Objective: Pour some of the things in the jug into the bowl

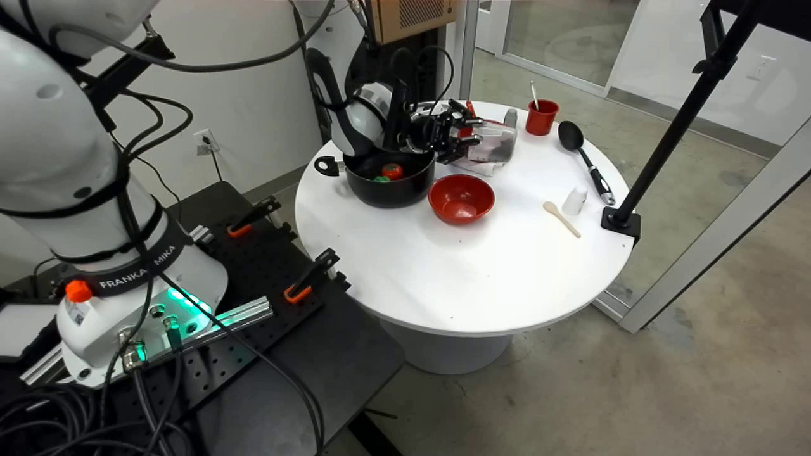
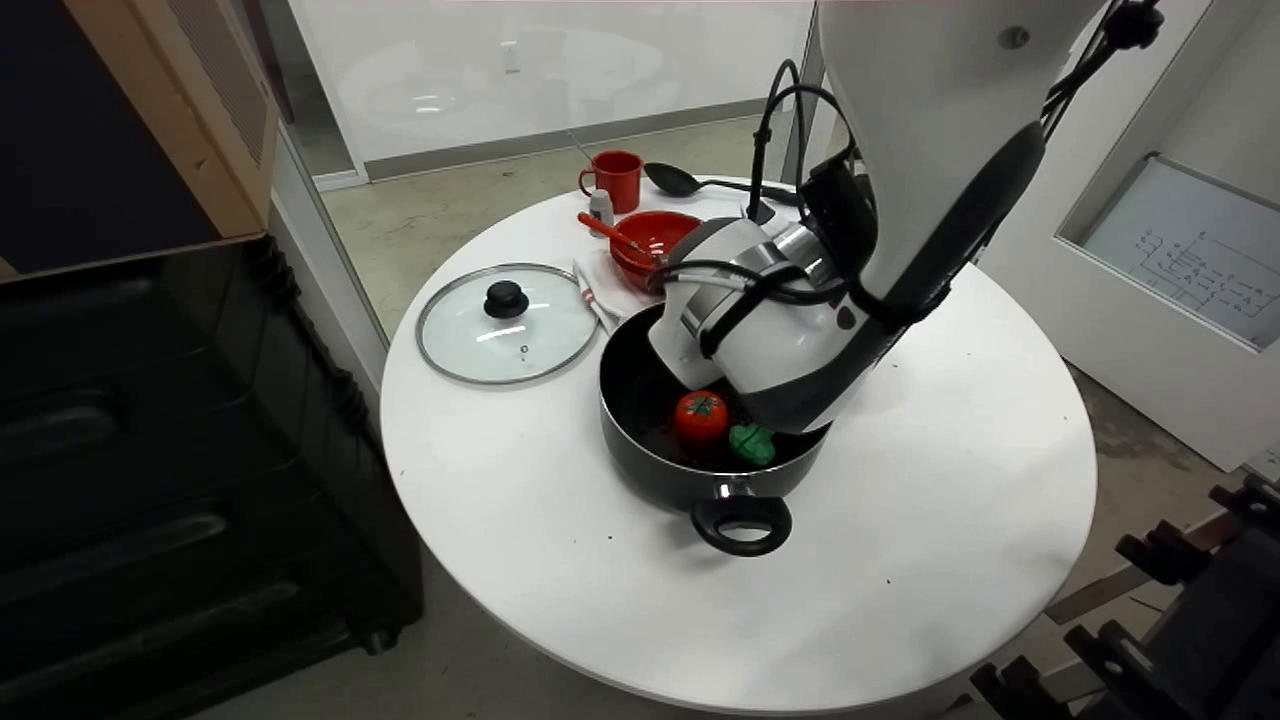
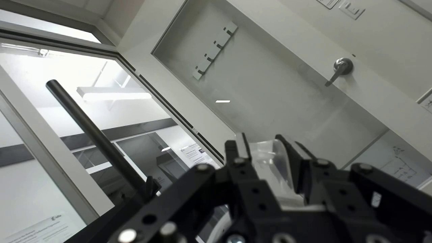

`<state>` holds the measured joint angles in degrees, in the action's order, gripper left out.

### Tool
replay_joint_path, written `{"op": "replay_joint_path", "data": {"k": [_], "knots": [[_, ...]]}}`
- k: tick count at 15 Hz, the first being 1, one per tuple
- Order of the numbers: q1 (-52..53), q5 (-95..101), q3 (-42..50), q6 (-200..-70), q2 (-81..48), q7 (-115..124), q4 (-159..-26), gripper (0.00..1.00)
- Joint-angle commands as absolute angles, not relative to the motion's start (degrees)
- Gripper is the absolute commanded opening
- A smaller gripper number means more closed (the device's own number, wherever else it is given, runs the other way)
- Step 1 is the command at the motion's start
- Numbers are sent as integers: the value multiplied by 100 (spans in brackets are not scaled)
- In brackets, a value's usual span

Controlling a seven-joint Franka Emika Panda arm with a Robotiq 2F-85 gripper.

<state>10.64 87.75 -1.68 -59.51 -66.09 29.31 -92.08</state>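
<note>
We spot FRANKA on the arm point(image 1: 70, 152), gripper point(image 1: 479, 130) pinching (probably) the jug point(image 1: 497, 147), red cup point(image 1: 542, 119) near table point(image 1: 412, 272) edge.

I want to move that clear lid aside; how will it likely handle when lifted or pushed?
The lid is likely stiff and breakable, since it looks like glass. Lying flat, knob up, it would probably slide rather than roll.

I stood in what looked like a robotics lab. My base point(image 1: 190, 275) was mounted on a black bench point(image 1: 253, 405) just beside a round white table point(image 1: 456, 278), with cables point(image 1: 63, 418) heaped on the side away from that table. Bare grey floor point(image 1: 570, 386) ran beneath the table, framed glass panes point(image 1: 573, 38) rose beyond it, and one of those panes showed a hand-drawn diagram point(image 2: 1190, 265).
</note>
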Motion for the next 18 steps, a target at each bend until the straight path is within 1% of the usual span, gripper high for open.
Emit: {"op": "replay_joint_path", "data": {"k": [1,18], "knots": [[1155,9077,-123,-5831,-6846,2739,-8924,7],[1220,9462,-61,-5220,-7142,2870,-8659,7]]}}
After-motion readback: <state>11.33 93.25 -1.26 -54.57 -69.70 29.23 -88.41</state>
